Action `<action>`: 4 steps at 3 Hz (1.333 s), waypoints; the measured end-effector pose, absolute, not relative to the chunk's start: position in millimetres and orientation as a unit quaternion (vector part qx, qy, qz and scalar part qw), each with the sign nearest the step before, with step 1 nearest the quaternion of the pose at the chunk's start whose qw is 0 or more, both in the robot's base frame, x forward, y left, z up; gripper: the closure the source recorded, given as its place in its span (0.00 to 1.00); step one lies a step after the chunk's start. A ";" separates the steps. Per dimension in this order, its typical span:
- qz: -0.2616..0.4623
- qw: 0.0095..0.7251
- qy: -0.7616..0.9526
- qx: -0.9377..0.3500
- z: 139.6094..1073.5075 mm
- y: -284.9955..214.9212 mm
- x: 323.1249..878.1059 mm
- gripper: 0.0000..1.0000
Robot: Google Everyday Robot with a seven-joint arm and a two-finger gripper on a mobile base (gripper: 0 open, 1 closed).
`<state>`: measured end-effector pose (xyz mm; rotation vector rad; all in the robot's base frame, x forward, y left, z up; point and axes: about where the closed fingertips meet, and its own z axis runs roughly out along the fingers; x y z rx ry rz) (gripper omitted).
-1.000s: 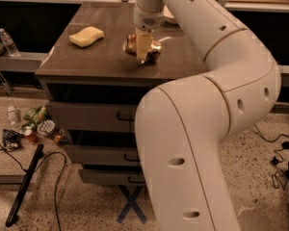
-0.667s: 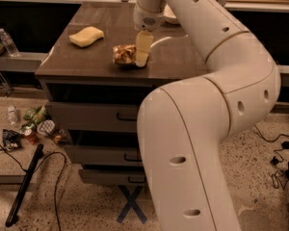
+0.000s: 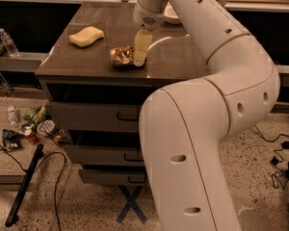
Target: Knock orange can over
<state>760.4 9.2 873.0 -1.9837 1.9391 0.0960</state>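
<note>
Orange can (image 3: 121, 57) lying sideways, upper centre, mottled metallic gold.
Gripper (image 3: 140, 52) was pressed against it; jaw state could not be told.

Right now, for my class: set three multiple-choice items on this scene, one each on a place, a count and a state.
1. Where does the yellow sponge lie? A) on the tabletop B) in a drawer C) on the floor
2. How many cans are on the tabletop? A) one B) three C) five
3. The orange can is A) upright B) on its side C) lifted
1A: it rests on the brown top. 2A: only the orange can. 3B: its long side lies flat, the gripper low beside it.
</note>
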 end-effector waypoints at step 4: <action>0.069 0.354 0.746 -0.560 962.7 -73.2 776.9 0.00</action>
